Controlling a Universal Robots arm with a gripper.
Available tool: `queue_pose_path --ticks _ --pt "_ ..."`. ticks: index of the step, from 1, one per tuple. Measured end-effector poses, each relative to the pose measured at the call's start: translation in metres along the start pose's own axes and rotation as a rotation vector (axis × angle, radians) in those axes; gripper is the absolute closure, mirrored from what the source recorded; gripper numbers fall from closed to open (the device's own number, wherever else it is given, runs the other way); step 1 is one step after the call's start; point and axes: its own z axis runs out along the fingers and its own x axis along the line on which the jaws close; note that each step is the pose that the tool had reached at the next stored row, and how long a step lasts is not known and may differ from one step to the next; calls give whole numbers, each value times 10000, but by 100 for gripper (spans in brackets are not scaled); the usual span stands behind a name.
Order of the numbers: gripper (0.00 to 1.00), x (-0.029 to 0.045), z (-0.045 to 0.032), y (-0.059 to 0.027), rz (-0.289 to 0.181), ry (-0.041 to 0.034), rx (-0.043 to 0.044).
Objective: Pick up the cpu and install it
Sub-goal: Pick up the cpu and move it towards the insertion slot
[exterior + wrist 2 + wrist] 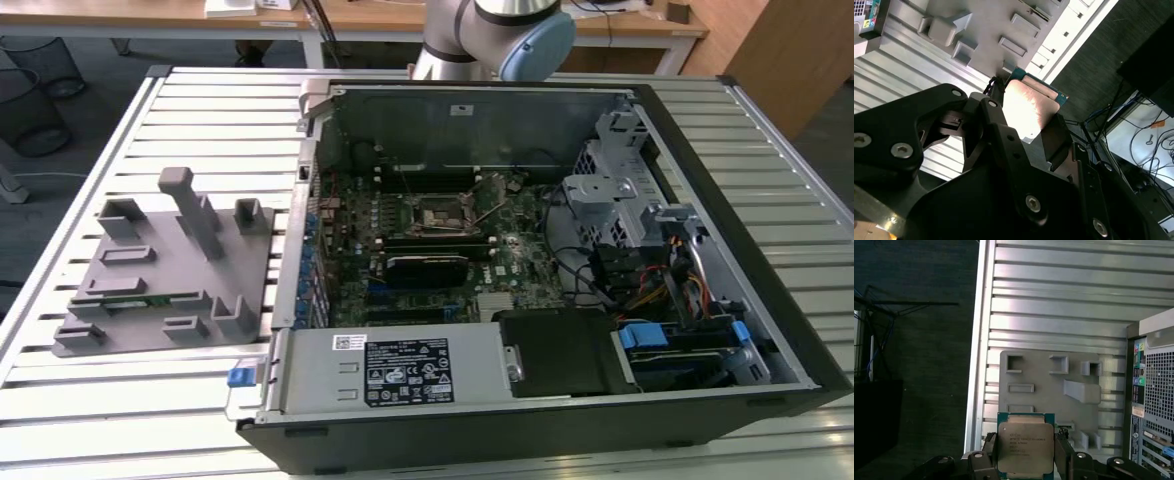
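Fingers (1061, 457) grip the cpu (1025, 447) by its edges; best carried level, kept square to the socket (441, 213)

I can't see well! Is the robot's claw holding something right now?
The gripper is shut on the small, flat, square, silver-grey metal cpu.

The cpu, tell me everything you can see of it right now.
The cpu is a flat square chip: a silver-grey metal lid with print, on a green board that shows as a thin rim. The end effector is shut on it, black fingers pressing two opposite edges. It is held clear of the grey tray.
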Motion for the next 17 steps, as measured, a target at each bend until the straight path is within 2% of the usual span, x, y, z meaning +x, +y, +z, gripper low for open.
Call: queue_pose_path --ticks 5,11,17 --pt "46 -3 -6 1 1 -3 -35" --pt "46 -73 -2 -4 0 -3 -44" --pt "46 -112 0 -5 0 -2 -44"
